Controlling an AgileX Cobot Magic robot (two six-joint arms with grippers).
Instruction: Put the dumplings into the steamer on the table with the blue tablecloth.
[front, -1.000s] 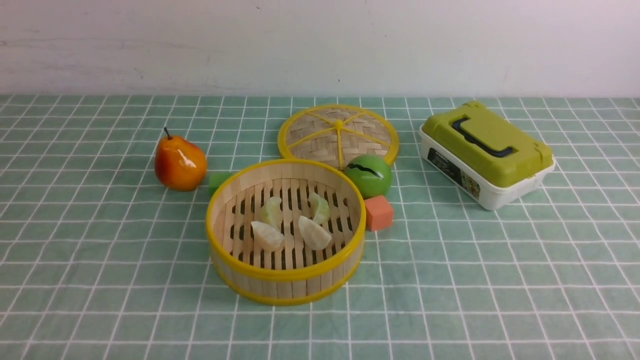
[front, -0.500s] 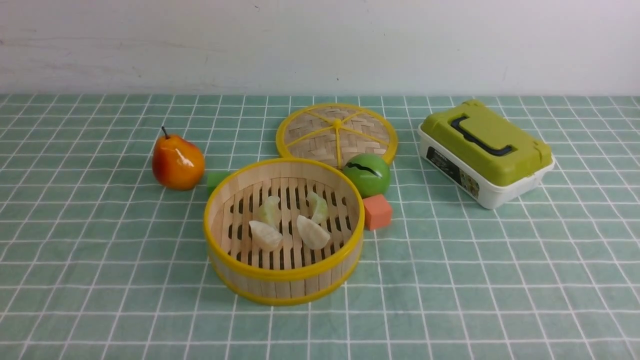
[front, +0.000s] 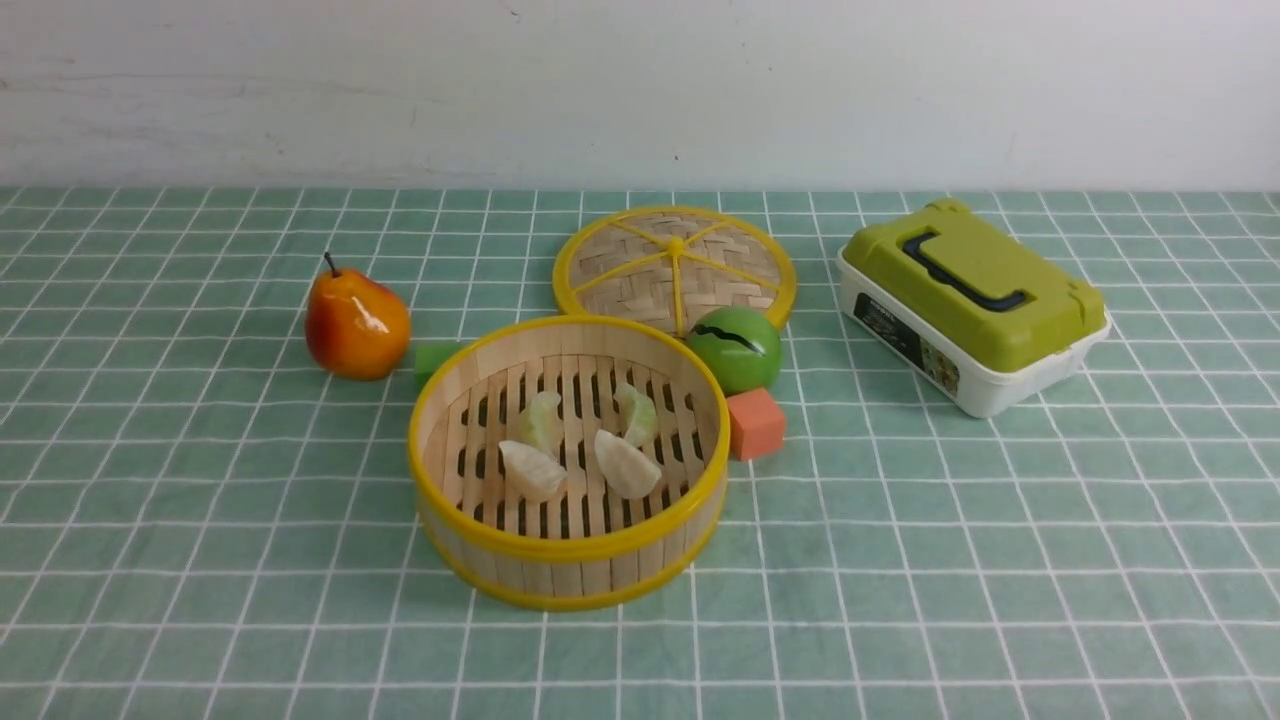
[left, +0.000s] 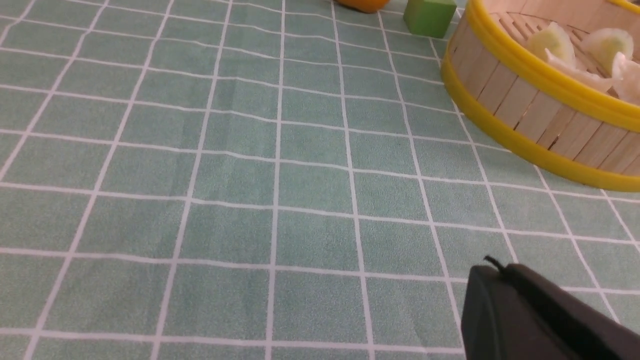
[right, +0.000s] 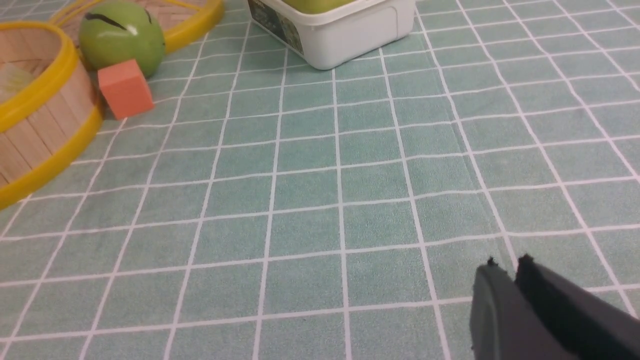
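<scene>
All four dumplings (front: 580, 445) sit inside the steamer (front: 568, 560) on the counter (front: 200, 560), so it looks done. Left pincer (left: 492, 272) and right pincer (right: 505, 270) are both pinched closed, empty. Only risk I see: an arm nudging the steamer.

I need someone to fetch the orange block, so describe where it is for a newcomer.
Find the round bamboo steamer in the middle of the table. The orange block sits against its right side, just in front of the green ball. It is the only salmon-orange cube; the other cube is green, left of the steamer.
</scene>
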